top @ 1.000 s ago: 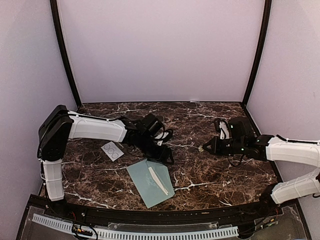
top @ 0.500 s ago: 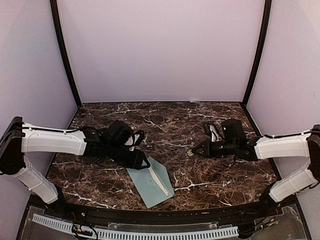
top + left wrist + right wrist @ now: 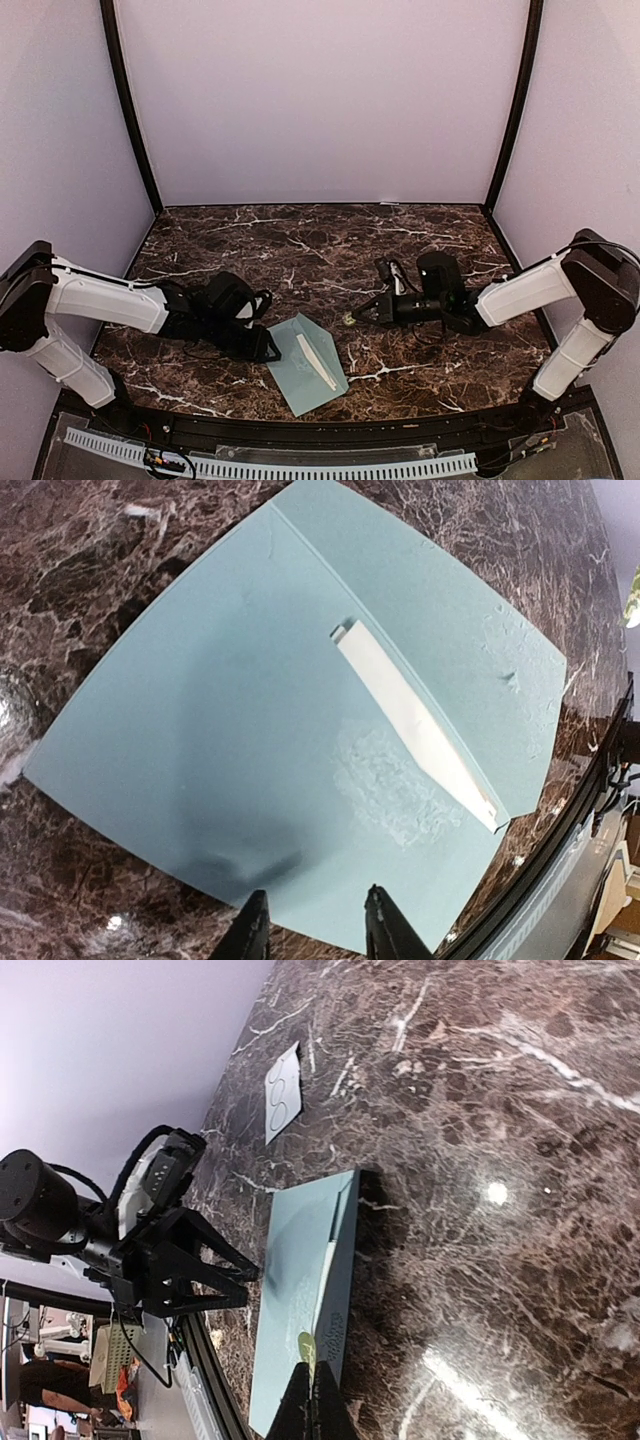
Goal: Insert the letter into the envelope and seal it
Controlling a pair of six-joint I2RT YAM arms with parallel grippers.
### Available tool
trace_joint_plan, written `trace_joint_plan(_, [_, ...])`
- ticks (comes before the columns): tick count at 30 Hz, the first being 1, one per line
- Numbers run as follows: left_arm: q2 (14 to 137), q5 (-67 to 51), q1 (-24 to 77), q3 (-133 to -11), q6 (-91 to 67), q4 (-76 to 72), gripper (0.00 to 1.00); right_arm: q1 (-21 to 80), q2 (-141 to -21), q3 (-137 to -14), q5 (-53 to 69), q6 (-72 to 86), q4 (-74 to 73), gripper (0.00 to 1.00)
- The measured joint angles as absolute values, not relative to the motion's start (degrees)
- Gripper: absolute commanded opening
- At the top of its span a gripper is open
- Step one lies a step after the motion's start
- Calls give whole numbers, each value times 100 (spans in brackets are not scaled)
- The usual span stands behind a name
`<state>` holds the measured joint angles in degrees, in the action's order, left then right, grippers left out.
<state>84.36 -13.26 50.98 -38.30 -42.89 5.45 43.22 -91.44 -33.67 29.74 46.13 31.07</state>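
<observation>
The envelope (image 3: pixel 292 378) lies flat on the dark table (image 3: pixel 440 370), close to the middle of the front edge, with a thin white strip (image 3: pixel 316 362) along its flap fold, and I cannot tell what that strip is. The left gripper (image 3: pixel 268 350) is low at the envelope's left corner, its two fingers (image 3: pixel 250 940) apart with the paper edge right by them. The right gripper (image 3: pixel 350 319) is squeezed together near the envelope's far right side with a tiny yellowish bit (image 3: pixel 306 1346) at its tip, and a small white card with circles (image 3: pixel 283 1090) lies farther back on the left
</observation>
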Motion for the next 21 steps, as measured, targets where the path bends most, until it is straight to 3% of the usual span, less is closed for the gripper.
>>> trace_joint_plan(21, [9384,-1586,4873,-3776,-4119,-1138,22,4840,-10346,-3677,3111,5312,4936,0])
